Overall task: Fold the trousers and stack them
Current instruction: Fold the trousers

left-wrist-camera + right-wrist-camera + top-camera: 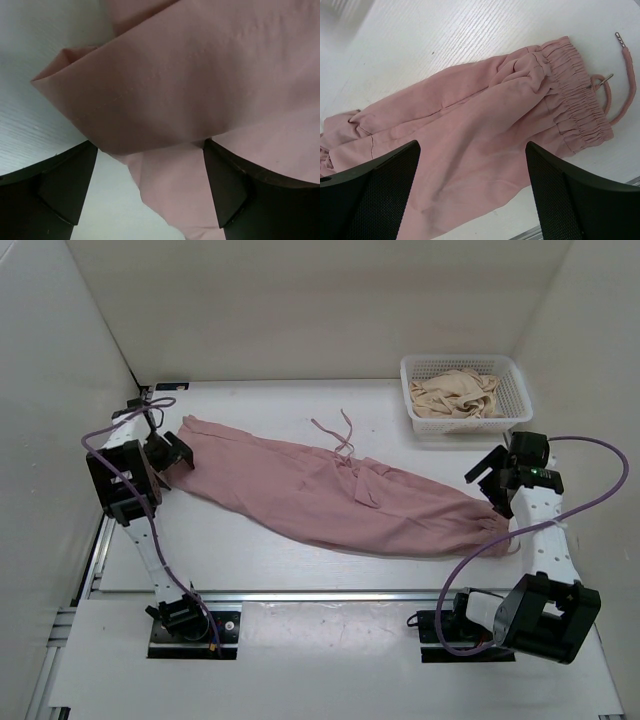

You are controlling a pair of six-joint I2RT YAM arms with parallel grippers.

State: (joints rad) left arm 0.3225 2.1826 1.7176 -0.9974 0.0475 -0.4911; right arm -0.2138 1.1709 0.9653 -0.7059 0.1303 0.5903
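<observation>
Pink trousers [330,490] lie stretched out across the table from far left to near right, with the drawstring [340,430] trailing off their far edge. My left gripper [170,455] is open at their left end. In the left wrist view the hemmed cloth [200,75] lies between and under the spread fingers [65,185]. My right gripper [490,475] is open above their right end. The right wrist view shows the cloth [470,115] under the gripper [472,185], with the gathered waistband [580,100] and drawstring [620,95] beyond it.
A white mesh basket [460,360] holding crumpled beige clothes [455,392] stands at the back right. White walls close in the table on the left, back and right. A metal rail [320,595] runs along the near edge.
</observation>
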